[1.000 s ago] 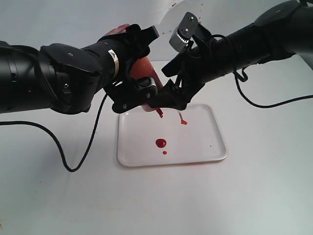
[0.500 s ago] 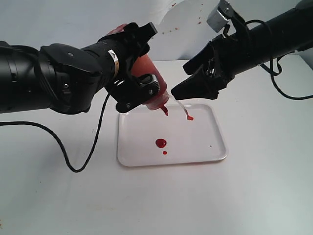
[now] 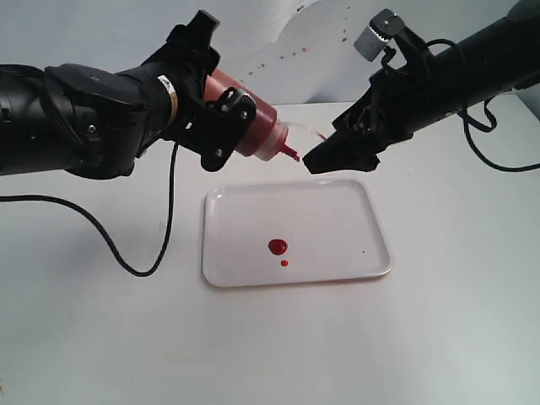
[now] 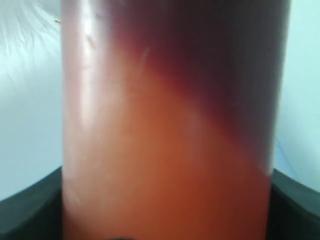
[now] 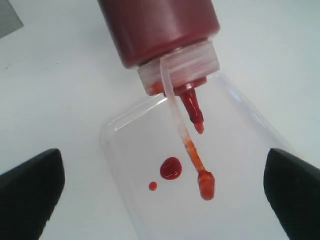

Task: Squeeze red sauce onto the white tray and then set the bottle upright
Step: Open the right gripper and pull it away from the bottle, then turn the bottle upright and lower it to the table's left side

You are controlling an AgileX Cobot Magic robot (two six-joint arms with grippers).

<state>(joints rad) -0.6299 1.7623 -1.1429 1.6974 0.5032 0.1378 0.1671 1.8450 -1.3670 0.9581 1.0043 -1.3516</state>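
The squeezing looked done: red sauce (image 3: 277,246) lay on the white tray (image 3: 337,224) as one glossy round blob with a smaller drop just beside it, low and left of the tray's middle. What remained was the standing — the bottle (image 3: 251,126) hung in the air at the upper middle of the exterior view, tilted, its pointed nozzle (image 5: 193,109) aimed down-right over the tray's far rim. The left gripper (image 3: 218,105) pinched its body between both jaws; the right gripper (image 3: 325,157), close by the nozzle, had its jaws spread wide and empty. The bottle was translucent plastic, cylindrical, the sauce inside pooling dark on a slant. Its cap (image 5: 205,184) dangled on a thin, smeared strap. The tray was smooth, low-rimmed and round-cornered.
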